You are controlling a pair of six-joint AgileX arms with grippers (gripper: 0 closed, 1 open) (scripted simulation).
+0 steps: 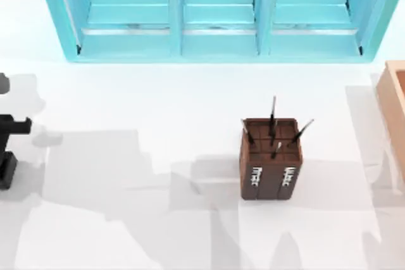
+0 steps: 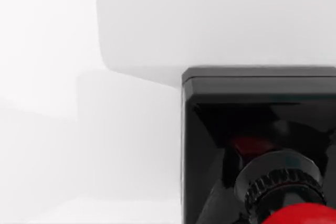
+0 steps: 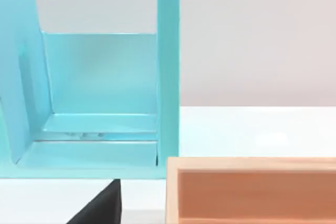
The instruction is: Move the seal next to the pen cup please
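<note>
Seemingly at the approach step, the left tool point(image 1: 9, 150) hung at the tabletop's point(image 1: 126, 232) left edge; its grip I cannot tell. Close beneath sat the black-based, red-knobbed seal point(image 2: 262, 145), well apart from the brown gridded pen cup point(image 1: 271, 159). Next: descend, grasp it.

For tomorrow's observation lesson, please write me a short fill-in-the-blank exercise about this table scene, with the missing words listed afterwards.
1. The brown box-shaped pen cup with white lettering holds thin dark ____.
2. At the back of the white table stands a three-bay organiser coloured ____.
3. In the left wrist view, the seal's square base is black and its rounded knob is ____.
4. The tan wooden box sits at the table's ____ edge in the top view.

Missing words: pens; turquoise; red; right
</note>
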